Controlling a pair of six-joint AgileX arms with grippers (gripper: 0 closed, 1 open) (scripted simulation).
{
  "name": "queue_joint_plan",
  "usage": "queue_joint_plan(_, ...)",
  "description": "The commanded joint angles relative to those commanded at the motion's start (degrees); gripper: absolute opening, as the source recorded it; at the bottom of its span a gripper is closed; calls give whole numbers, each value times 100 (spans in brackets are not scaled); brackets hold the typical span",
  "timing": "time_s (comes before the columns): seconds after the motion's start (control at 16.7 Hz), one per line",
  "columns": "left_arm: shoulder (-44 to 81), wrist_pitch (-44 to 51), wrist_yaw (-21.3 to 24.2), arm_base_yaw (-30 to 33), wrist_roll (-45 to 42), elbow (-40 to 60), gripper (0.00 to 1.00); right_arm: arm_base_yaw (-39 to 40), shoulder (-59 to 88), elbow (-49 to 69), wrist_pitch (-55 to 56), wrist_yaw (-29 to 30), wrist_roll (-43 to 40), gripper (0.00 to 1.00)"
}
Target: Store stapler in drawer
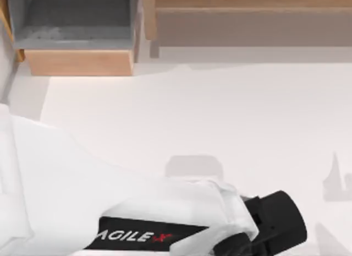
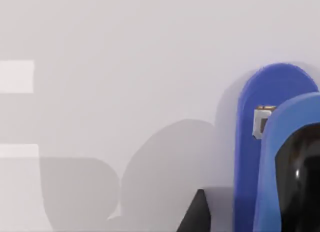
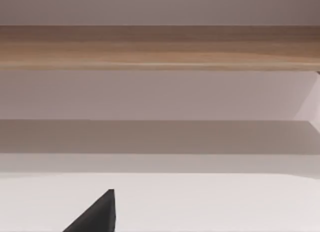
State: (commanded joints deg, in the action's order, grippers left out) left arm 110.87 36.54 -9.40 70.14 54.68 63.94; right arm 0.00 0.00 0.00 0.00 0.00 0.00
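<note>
My left arm point(image 1: 137, 212) stretches across the near part of the table point(image 1: 220, 113), its black tip low and right of centre. From its wrist camera I see the stapler point(image 2: 272, 152) lying on the white tabletop: a blue body with a glossy black part and a small metal piece near its rounded end. Its long axis runs along the camera's line of sight, with the rounded end pointing away from my wrist. One dark finger tip point(image 2: 195, 214) pokes in beside it, apart from it; I cannot tell whether my left fingers are spread or closed.

The drawer point(image 1: 77, 41) stands pulled out at the far left corner, grey inside showing, tan front facing me, well apart from the stapler. The wider wooden shelf point(image 1: 247, 14) sits to its right.

I judge this to be the approach step, nothing gripped yet. Next I need to centre my fingers across the stapler's narrow width and lower onto it.

My right wrist faces the shelf, one dark finger tip point(image 3: 97, 214) showing; its finger state I cannot tell.
</note>
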Motion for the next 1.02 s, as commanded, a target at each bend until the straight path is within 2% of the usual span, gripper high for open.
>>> queue_joint_plan(0.18,0,0,0,0,0,0,2,0,0,0,0,0,0,100)
queue_joint_plan(0.24,0,0,0,0,0,0,0,0,0,0,0,0,0,100)
queue_joint_plan(0.78,-28,26,2,15,-5,18,0,0,0,0,0,0,0,100)
queue_joint_plan(1.02,-203,477,-2,22,0,203,0,0,0,0,0,0,0,100)
